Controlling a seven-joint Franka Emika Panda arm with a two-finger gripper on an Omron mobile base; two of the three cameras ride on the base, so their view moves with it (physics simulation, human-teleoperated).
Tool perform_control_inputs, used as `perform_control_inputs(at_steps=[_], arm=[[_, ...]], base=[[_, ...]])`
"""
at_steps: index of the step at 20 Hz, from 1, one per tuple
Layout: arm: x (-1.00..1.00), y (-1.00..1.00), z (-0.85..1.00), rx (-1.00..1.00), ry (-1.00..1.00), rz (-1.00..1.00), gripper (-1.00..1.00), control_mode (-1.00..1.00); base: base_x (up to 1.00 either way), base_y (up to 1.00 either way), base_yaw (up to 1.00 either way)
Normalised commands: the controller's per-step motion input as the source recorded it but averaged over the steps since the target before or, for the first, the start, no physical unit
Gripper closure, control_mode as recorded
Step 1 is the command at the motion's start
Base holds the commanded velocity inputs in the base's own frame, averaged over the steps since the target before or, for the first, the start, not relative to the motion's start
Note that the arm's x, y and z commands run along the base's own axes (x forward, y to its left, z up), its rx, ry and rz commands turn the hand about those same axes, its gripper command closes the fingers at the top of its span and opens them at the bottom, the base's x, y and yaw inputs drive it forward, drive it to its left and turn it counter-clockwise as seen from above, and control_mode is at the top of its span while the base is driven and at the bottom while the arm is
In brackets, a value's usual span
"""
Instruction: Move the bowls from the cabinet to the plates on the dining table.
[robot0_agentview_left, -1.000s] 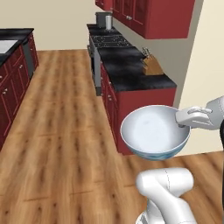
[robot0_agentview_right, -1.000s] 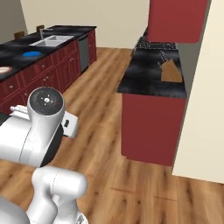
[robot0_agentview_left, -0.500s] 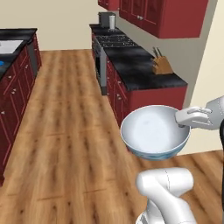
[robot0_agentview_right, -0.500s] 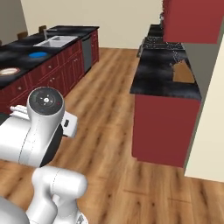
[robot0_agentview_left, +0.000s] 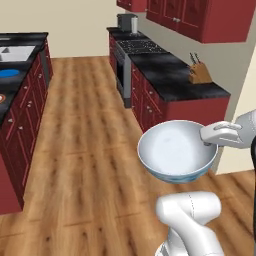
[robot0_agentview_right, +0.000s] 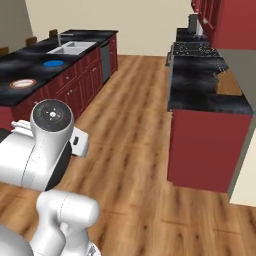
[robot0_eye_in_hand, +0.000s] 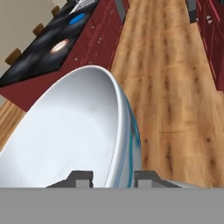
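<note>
The two-finger gripper (robot0_agentview_left: 206, 141) is closed on the rim of the white round bowl with blue-teal outside (robot0_agentview_left: 177, 152), holding it above the wooden floor (robot0_agentview_left: 85, 150). On the black marbled dining table (robot0_agentview_right: 30, 70) lie a bright blue plate (robot0_agentview_right: 53, 63) and a white plate with an orange-red rim (robot0_agentview_right: 23, 83) near its long edge.

**Colours in the kitchen**

The bowl (robot0_agentview_left: 177, 152) is white inside with blue-teal streaks outside. The table (robot0_agentview_right: 30, 70) has a black marbled top and red drawer fronts. On it lie a bright blue plate (robot0_agentview_right: 53, 63) and a white plate with an orange-red rim (robot0_agentview_right: 23, 83). The floor (robot0_agentview_left: 90, 150) is brown wood.
</note>
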Motion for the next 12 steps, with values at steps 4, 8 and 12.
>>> perform_control_inputs(at_steps=[4, 8, 12], arm=[[0.0, 0.0, 0.0, 0.0, 0.0, 0.0, 1.0, 1.0], [0.0, 0.0, 0.0, 0.0, 0.0, 0.0, 1.0, 1.0], [0.0, 0.0, 0.0, 0.0, 0.0, 0.0, 1.0, 1.0]], base=[[0.0, 0.6, -0.04], [0.0, 0.54, -0.05], [0.0, 0.51, -0.05]])
